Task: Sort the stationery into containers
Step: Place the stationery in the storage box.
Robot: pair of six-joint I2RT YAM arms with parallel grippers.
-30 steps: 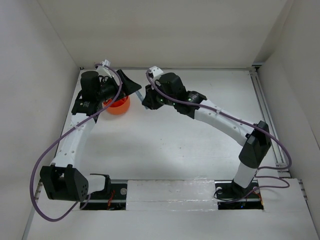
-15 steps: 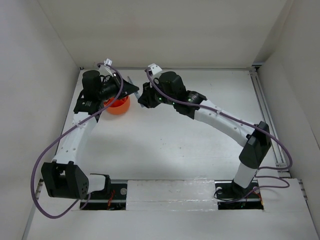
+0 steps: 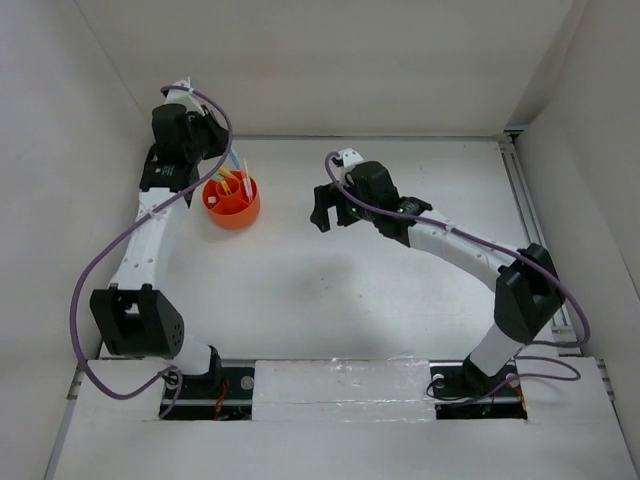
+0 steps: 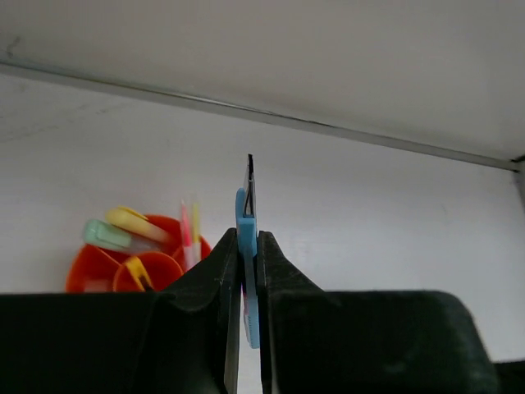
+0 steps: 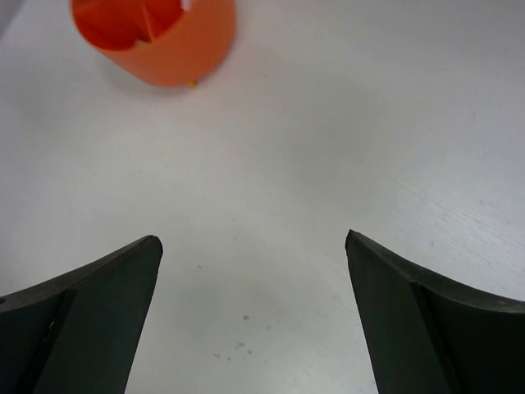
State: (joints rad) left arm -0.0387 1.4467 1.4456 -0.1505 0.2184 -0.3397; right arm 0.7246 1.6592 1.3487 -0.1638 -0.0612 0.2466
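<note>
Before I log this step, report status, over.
Left gripper shut on blue pen. Right gripper open, empty. Orange cup holds pens. Nothing in the way.

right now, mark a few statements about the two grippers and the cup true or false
1. The left gripper is shut on a thin blue pen. True.
2. The right gripper holds a marker. False: it is open and empty.
3. The orange cup is empty. False: several pens stand in it.
4. The orange cup stands closer to the left gripper than to the right gripper. True.
</note>
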